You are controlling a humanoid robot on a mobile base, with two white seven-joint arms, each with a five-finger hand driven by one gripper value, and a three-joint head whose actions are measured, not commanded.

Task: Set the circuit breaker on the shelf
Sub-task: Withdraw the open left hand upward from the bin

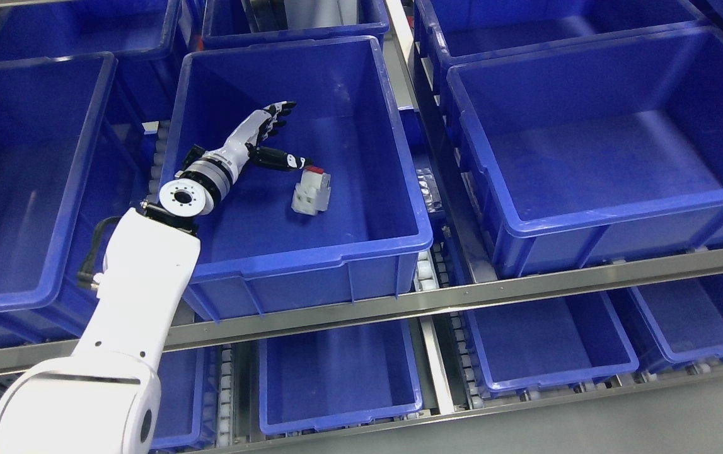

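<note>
Head view, looking down on a metal shelf rack [399, 302] filled with blue plastic bins. In the middle of the upper tier, one blue bin [393, 189] with the left arm reaching into it from the lower left corner — white forearm [140, 277], then a round silver wrist joint [188, 195], then the left hand [260, 135] over the bin floor. Fingers [276, 113] spread and stretched toward the far wall, black at the tips, holding nothing; thumb [282, 161] pointing off to the right, its tip just beside the circuit breaker [311, 192], contact impossible to judge from here. Circuit breaker lying on the floor of the same bin, right of the hand, pale grey-white with a small red part at its upper end, clear of the bin walls. Left of this bin, another large blue bin [84, 126], partly hidden behind the arm. To the right, across a metal divider, a wider blue bin [481, 164]. More blue bins behind, along the top edge, and on the lower tier beneath the front rail. White rollers [424, 271] visible between the bins. Right arm nowhere in the picture.
</note>
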